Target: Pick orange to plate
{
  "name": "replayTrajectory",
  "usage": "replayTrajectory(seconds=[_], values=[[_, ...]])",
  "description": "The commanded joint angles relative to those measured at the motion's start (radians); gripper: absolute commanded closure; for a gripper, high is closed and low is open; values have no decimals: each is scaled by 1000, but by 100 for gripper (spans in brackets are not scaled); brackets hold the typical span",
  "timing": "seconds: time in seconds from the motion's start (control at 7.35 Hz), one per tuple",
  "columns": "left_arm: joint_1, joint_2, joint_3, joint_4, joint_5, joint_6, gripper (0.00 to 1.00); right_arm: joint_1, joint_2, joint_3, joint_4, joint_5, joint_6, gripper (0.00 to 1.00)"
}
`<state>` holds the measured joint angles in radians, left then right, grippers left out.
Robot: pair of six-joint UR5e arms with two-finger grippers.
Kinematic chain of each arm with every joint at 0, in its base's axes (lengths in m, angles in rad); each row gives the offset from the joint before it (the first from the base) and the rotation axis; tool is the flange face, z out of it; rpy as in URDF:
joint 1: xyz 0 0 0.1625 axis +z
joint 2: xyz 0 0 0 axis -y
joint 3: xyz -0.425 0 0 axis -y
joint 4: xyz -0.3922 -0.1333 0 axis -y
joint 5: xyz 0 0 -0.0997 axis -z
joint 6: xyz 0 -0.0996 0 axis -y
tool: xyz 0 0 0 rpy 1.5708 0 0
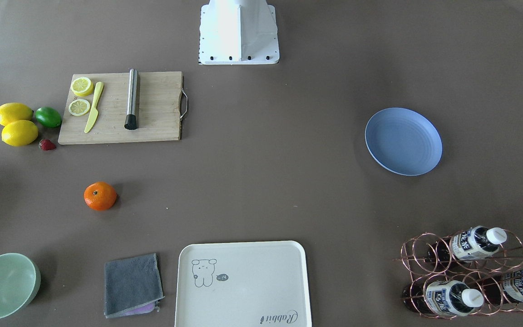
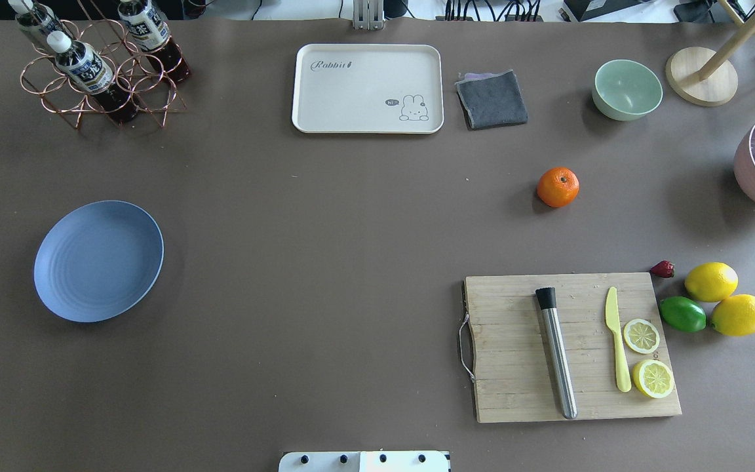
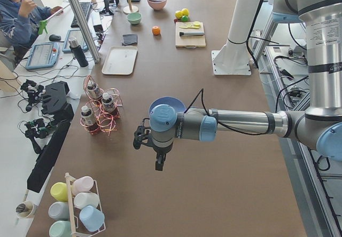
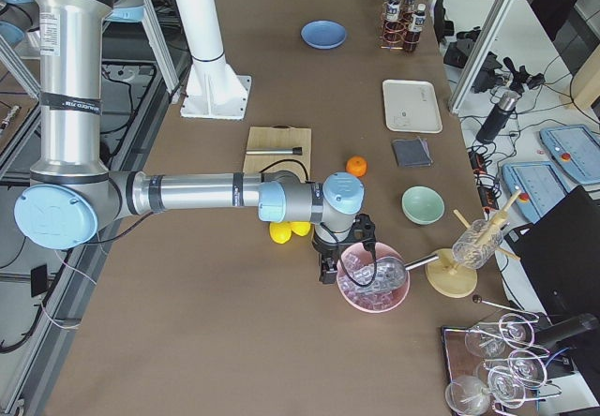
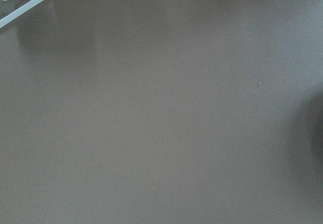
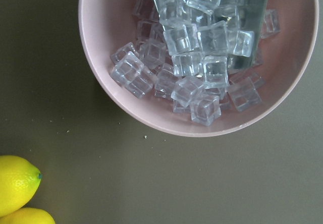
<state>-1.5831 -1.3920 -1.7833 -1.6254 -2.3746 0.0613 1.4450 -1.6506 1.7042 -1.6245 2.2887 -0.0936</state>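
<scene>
Finds the orange (image 2: 558,187) resting on bare table at 2 o'clock in the overhead view, well apart from the plate (image 2: 98,261) at 9 o'clock. Catches the left gripper (image 3: 158,162) and the right gripper (image 4: 328,271) in side views only; cannot tell their opening, but both hold nothing. Puts the right one by a pink bowl (image 6: 98,42) of ice cubes (image 6: 192,57).

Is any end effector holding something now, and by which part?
No hold is visible. The orange lies alone on the table, away from the left end effector and the right end effector.
</scene>
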Motion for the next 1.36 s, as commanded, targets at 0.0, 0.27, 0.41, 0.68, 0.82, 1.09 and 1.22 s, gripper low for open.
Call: replayTrajectory(seconds=[0.0, 0.27, 0.41, 0.68, 0.82, 1.09, 1.22], values=[[2, 19, -11, -13, 1, 2, 2, 0, 0, 0, 0, 0, 0, 0], [2, 16, -13, -16, 1, 0, 2, 0, 0, 2, 0, 0, 0, 0], [2, 8, -4, -16, 5, 0, 2, 0, 0, 5, 0, 0, 0, 0], [0, -8, -16, -21, 0, -8, 2, 0, 6, 5, 0, 0, 0, 0], [0, -12, -24, -24, -2, -8, 2, 2, 18, 5, 0, 0, 0, 0], [0, -38, -22, -37, 0, -8, 2, 2, 28, -6, -1, 8, 2, 0], [-2, -42, -15, -65, 1, -12, 2, 2, 15, -2, 0, 8, -1, 0]])
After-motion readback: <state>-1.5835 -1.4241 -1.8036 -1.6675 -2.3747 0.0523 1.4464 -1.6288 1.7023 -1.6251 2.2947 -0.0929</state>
